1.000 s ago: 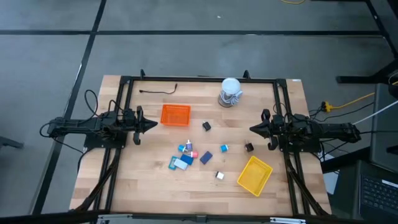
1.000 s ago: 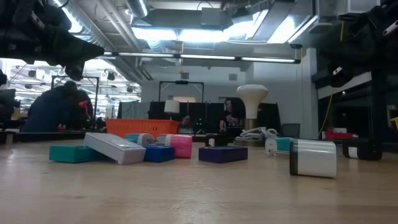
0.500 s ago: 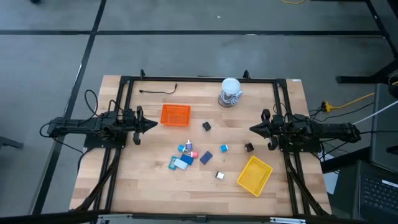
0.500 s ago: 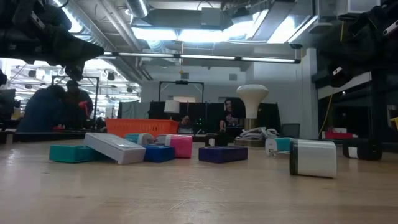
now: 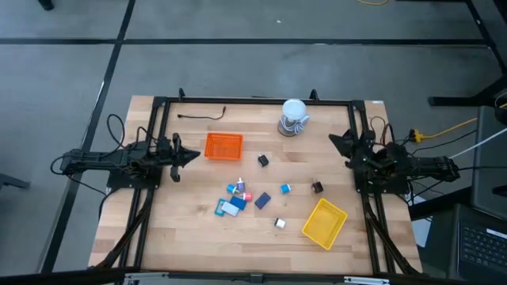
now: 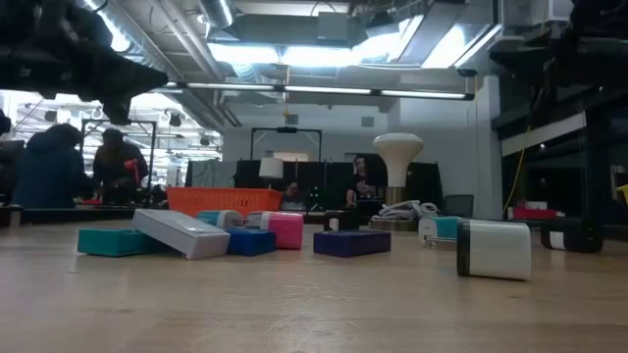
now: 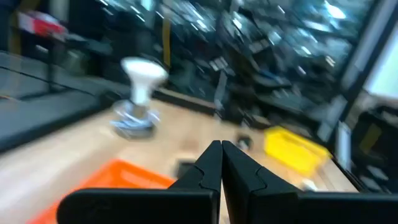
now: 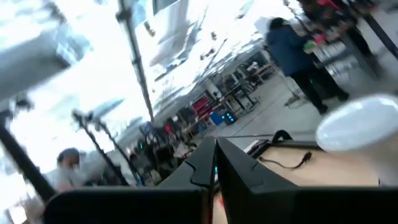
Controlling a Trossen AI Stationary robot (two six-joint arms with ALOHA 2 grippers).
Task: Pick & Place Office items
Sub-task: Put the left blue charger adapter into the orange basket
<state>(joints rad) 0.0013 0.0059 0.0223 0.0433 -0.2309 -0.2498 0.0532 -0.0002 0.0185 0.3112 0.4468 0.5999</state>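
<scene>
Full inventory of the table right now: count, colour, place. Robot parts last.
orange mesh tray: 1, orange, back left of centre.
yellow mesh tray: 1, yellow, front right, turned at an angle.
white-and-grey lamp: 1, back edge, right of centre.
black cable: 1, back left.
office items: about ten small pieces, light blue, navy, black, pink, white; cluster at centre, a few scattered toward the right.
people: at least two, in the room behind, seen in the low view.
left gripper: jaws shut, empty, at the left edge beside the orange tray.
right gripper: jaws shut, empty, at the right edge.
</scene>
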